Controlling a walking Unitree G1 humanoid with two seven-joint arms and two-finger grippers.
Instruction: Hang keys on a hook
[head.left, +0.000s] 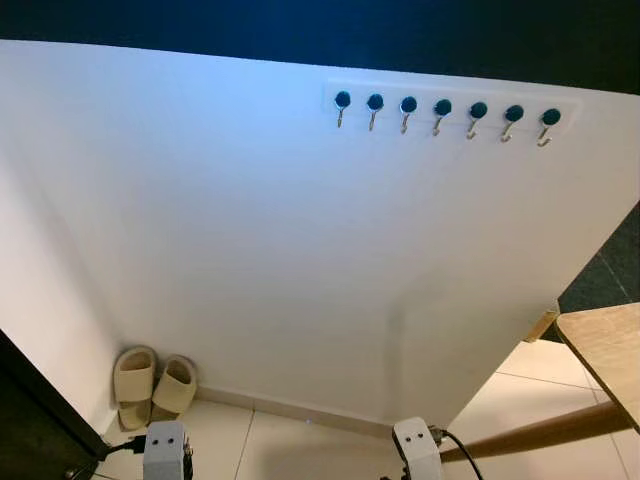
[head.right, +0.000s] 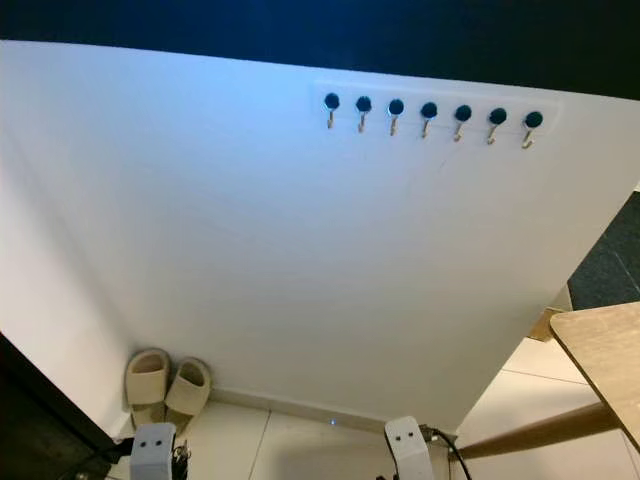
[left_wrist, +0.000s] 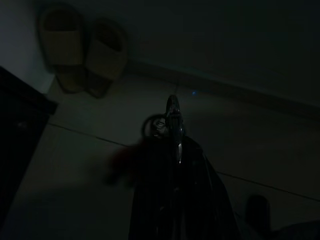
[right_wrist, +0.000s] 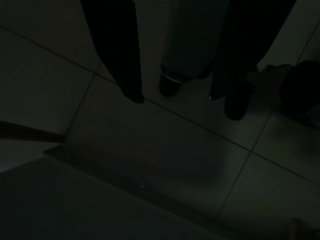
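**Keys held low, hooks high above**

The left hand (left_wrist: 172, 125) hangs low over the tiled floor (left_wrist: 90, 165), its fingers pressed together on the keys (left_wrist: 165, 122), whose ring and a dim reddish tag can just be made out in the dark wrist view. The right hand (right_wrist: 172, 97) hangs idle with fingers spread, holding nothing. The row of hooks (head.left: 442, 113) sits high on the white wall (head.left: 300, 250), well above the slippers (head.left: 152, 383) at its foot. The carrying step seems in hand; next the left arm must lift the ring up to one hook.
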